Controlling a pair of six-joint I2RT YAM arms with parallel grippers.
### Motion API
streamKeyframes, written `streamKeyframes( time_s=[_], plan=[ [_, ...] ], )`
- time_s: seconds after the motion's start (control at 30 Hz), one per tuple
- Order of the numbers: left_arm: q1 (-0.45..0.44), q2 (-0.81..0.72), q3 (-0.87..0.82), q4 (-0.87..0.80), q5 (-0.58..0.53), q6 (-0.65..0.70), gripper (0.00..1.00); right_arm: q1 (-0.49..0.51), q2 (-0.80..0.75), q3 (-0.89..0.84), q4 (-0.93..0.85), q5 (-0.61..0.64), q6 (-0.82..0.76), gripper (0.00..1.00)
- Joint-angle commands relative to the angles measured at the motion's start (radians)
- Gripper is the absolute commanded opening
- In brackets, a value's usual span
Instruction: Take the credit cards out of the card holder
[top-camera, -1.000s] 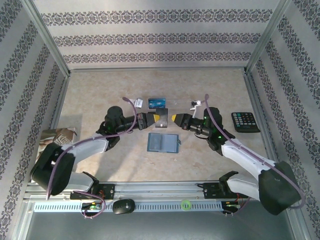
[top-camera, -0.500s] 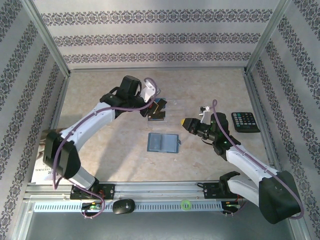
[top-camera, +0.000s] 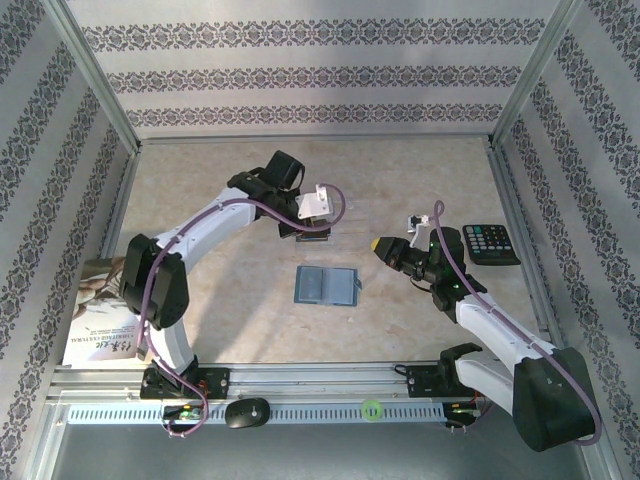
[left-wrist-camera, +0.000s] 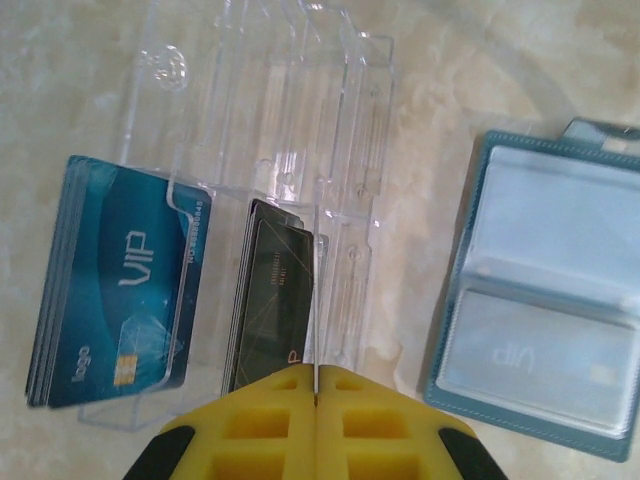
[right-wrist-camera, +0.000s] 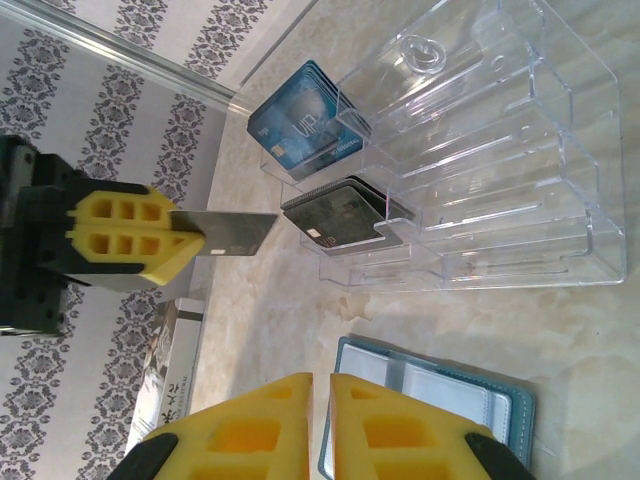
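Note:
The teal card holder (top-camera: 327, 286) lies open on the table between the arms; in the left wrist view one pocket of the card holder (left-wrist-camera: 560, 310) shows a pale VIP card (left-wrist-camera: 540, 365). My left gripper (left-wrist-camera: 315, 378) is shut on a dark credit card (right-wrist-camera: 225, 232), seen edge-on and hanging over the dark stack (left-wrist-camera: 270, 300) in the clear plastic tray (right-wrist-camera: 480, 170). Blue VIP cards (left-wrist-camera: 120, 290) stand in the neighbouring slot. Just right of the card holder, my right gripper (top-camera: 381, 244) hovers a little beyond its far edge; its fingers (right-wrist-camera: 260, 420) are a slit apart and empty.
A black calculator (top-camera: 490, 243) lies at the right. A booklet (top-camera: 100, 310) rests by the left wall. Patterned walls enclose the table on three sides. The left arm (top-camera: 215, 215) arches across the left half of the table.
Both grippers met at the card above the holder. The right one let go and drew back right; the left arm swung the card back over the clear tray.

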Motion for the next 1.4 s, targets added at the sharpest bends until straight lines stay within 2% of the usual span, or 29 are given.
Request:
streamKeyframes(
  time_s=[0.0, 0.47, 1.37],
  plan=[
    [-0.023, 0.044, 0.039, -0.087, -0.061, 0.131, 0.00, -0.013, 0.006, -0.006, 0.003, -0.026, -0.021, 0.13],
    [-0.066, 0.095, 0.046, -0.023, -0.174, 0.206, 0.00, -0.019, 0.047, 0.005, 0.017, -0.030, -0.017, 0.14],
    [-0.085, 0.154, 0.082, 0.031, -0.250, 0.136, 0.00, -0.019, 0.056, 0.012, 0.015, -0.028, -0.026, 0.14]
  ],
)
